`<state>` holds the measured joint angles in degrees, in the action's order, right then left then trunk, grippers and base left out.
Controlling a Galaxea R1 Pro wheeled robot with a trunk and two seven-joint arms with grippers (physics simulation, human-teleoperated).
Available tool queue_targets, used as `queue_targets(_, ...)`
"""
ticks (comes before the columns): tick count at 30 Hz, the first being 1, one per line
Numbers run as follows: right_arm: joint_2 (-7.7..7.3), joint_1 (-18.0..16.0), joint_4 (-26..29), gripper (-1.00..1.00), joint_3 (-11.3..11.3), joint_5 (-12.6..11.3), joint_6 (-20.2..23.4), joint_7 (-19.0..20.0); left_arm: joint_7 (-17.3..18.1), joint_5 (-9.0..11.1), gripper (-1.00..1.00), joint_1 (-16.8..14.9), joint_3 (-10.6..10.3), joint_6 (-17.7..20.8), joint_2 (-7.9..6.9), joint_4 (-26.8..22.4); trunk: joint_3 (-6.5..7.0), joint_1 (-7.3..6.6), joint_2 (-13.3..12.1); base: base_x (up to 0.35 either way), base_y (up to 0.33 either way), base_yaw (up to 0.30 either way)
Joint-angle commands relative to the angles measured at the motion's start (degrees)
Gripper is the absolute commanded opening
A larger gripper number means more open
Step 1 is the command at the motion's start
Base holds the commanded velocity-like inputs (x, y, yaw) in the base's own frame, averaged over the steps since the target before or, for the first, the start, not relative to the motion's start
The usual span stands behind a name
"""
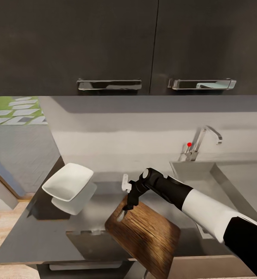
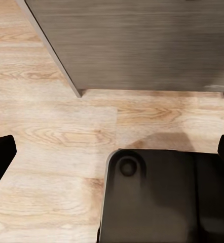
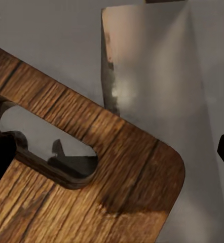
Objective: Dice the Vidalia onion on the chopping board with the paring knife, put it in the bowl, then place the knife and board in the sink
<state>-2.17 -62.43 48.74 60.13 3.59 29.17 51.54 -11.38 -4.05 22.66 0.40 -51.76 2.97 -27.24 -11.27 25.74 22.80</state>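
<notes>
My right gripper, fingers apart, I think, hovers at the board's slot. The board overhangs the counter; a push could tip it off.

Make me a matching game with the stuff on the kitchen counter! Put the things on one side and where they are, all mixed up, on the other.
Things:
1. bowl
2. chopping board
3. tap
4. right gripper

Places:
A. standing behind the sink
B. at the handle-slot end of the board
C. on the countertop, far left
D. lying slanted, one corner past the counter's front edge

Pairs: 1-C, 2-D, 3-A, 4-B
</notes>
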Motion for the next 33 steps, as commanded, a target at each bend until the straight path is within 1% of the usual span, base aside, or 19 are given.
queue_targets(1,-0.03,-0.1,0.1,1.0,0.1,0.4,0.2,0.2,-0.4,-0.4,1.0,0.0,0.0,0.0,0.02,-0.1,-0.2,0.04,0.1,0.085,0.054,0.0)
queue_targets(15,-0.11,-0.1,0.1,1.0,0.1,0.4,0.2,0.2,-0.4,-0.4,1.0,0.0,0.0,0.0,0.02,0.0,-1.47,0.04,0.1,0.016,0.01,0.0)
queue_targets(24,-0.12,-0.1,0.1,1.0,0.1,0.4,0.2,0.2,-0.4,-0.4,1.0,0.0,-1.0,0.0,0.02,0.0,-2.29,0.04,0.1,0.0,0.0,0.0)
queue_targets(33,-0.12,-0.1,0.1,1.0,0.1,0.3,0.2,0.2,-0.4,-0.4,1.0,0.0,-1.2,0.0,0.02,0.3,-3.11,0.04,0.1,0.0,0.0,0.0)
